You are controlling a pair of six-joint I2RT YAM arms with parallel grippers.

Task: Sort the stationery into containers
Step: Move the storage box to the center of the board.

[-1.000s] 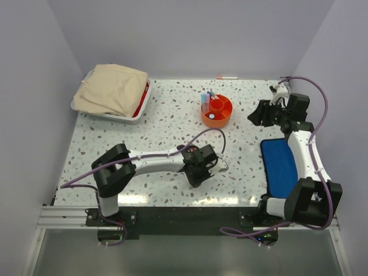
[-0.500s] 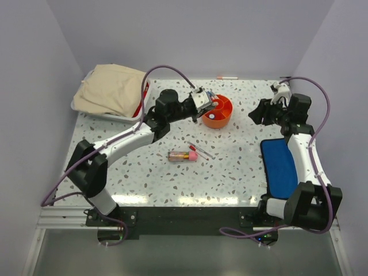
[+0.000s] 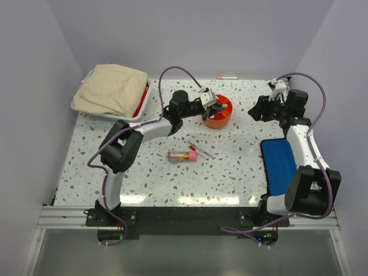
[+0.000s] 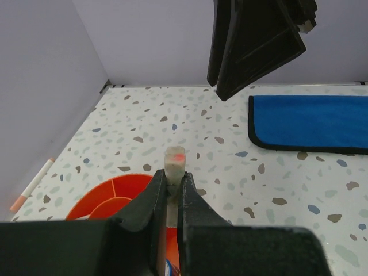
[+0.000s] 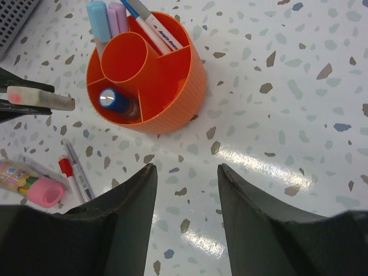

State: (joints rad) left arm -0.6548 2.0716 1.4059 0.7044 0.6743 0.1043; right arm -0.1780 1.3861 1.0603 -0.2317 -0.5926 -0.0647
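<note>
Pinching a white eraser (image 4: 174, 158) with a red-marked end, the left gripper (image 4: 172, 179) hangs over the orange tub (image 5: 178, 80), which stands near the middle of the far edge; right gripper (image 5: 184, 171) spread, between tub and right edge; clear tube (image 3: 178, 156) and pink marker (image 3: 194, 154) lie mid-bench.

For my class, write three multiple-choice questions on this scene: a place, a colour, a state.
1. Where does the blue mat lie? A beside the right arm; B far left corner; C dead centre.
2. What colour is the tub? A green; B orange; C black.
3. The left tool is: A open, empty; B shut on a pale eraser; C out of view.
Key: 1 A, the mat lies flat by that arm; 2 B, its walls are bright orange; 3 B, both fingers press the eraser.
</note>
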